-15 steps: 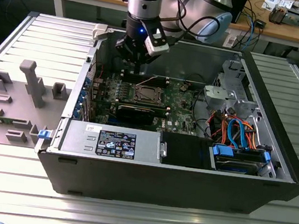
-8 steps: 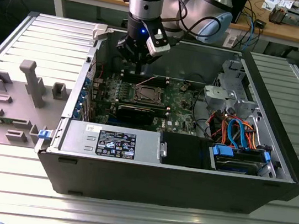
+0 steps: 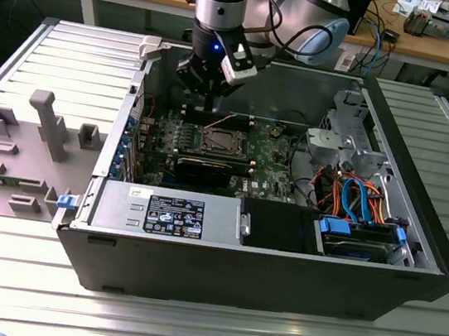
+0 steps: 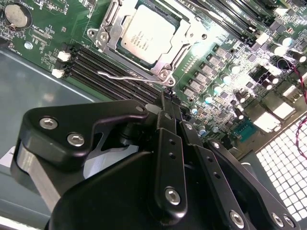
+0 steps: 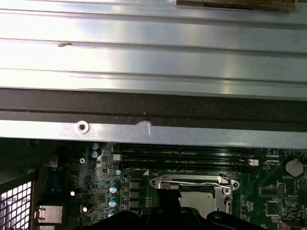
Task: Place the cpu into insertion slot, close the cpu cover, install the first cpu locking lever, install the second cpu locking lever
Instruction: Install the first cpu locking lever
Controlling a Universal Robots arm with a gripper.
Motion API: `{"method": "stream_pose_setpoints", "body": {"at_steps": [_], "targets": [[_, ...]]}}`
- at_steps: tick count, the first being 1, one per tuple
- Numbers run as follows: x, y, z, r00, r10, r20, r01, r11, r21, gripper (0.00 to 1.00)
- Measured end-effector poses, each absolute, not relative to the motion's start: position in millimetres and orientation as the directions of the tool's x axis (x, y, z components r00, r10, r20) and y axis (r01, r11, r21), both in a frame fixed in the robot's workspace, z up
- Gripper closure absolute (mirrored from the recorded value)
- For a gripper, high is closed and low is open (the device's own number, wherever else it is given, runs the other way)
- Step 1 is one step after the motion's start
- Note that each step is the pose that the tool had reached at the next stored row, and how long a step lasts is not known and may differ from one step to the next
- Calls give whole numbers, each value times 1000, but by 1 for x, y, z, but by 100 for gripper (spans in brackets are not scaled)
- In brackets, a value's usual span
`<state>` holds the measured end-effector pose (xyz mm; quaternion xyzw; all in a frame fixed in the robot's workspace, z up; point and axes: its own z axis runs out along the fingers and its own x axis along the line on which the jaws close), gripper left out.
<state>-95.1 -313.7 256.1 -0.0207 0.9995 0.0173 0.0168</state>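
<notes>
**Claw above the socket, chip already seated**

The claw (image 4: 165, 103) hangs over the green board, its fingers pressed together and holding nothing. The cpu (image 4: 148, 36) lies in the insertion slot (image 3: 221, 142), just beyond the fingertips, with the cpu cover (image 4: 188, 37) closed around it. One thin locking lever (image 4: 132, 76) runs between chip and claw. Its latch end is hard to make out.

Electronics workshop: open computer case (image 3: 277, 267) before cluttered cable-strewn workbench (image 3: 443, 44).
</notes>
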Motion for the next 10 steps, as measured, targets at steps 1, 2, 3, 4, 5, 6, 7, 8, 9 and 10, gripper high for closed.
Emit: {"method": "stream_pose_setpoints", "body": {"at_steps": [1,2,3,4,5,6,7,8,9,10], "targets": [[-95,-314,256,-999,-41,-34,-42,999,34,89],[-95,-314,256,-999,-41,-34,-42,999,34,89],[-94,-314,256,-999,-41,-34,-42,999,34,89],[-93,-314,256,-999,-41,-34,-42,999,34,89],[-93,-314,256,-999,-41,-34,-42,999,34,89],[-93,-314,256,-999,-41,-34,-42,999,34,89],[-92,-314,255,-999,-41,-34,-42,999,34,89],[-92,-314,255,-999,-41,-34,-42,999,34,89],[-91,-314,255,-999,-41,-34,-42,999,34,89],[-91,-314,255,-999,-41,-34,-42,999,34,89]]}}
